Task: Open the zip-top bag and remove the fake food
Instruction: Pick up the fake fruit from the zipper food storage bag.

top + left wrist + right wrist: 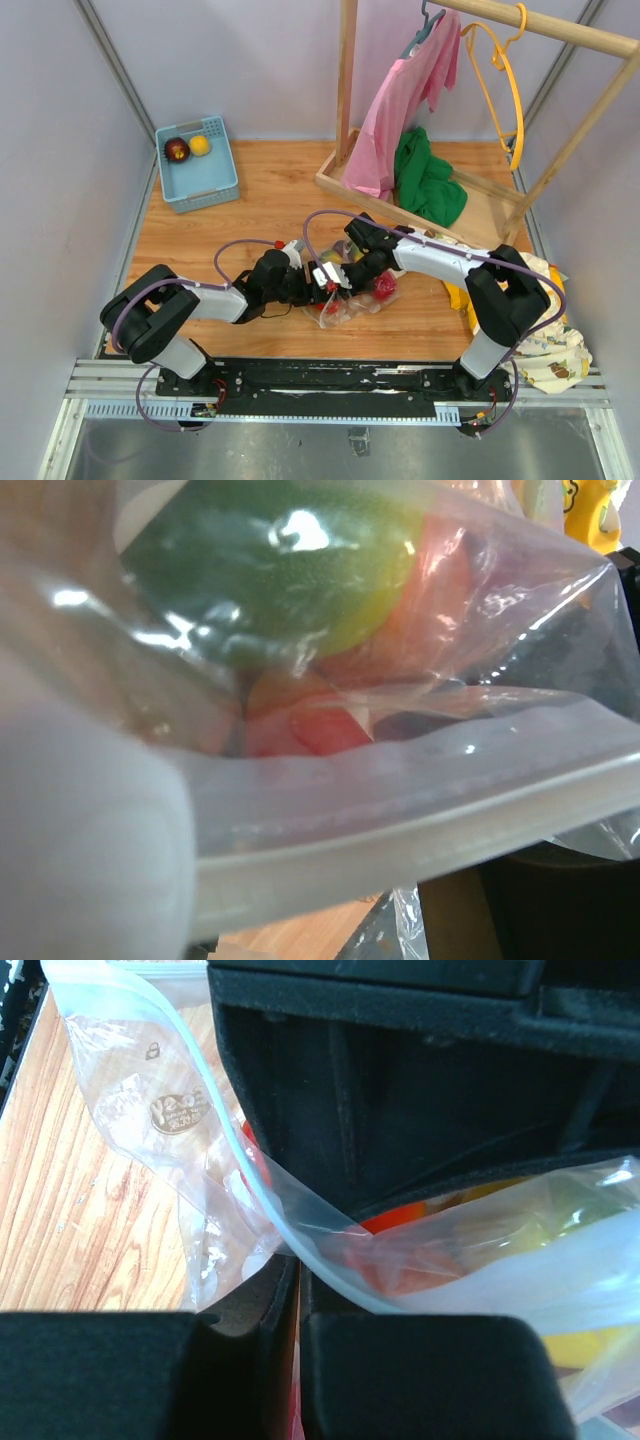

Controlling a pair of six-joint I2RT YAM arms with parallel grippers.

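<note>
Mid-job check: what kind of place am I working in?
Probably a lab test booth dressed as a home: plain panel walls enclose a wooden tabletop, with a clothes rack and a blue basket of toy fruit.

Robot test cell. Evidence: left arm (190, 300) and right arm (440, 258) bolted to a metal rail (330, 375) behind the jaws; plain wall panels (270, 60) enclosing a wooden table (270, 190); clothes rack (345, 90) and basket (215, 185) beyond the jaws.
</note>
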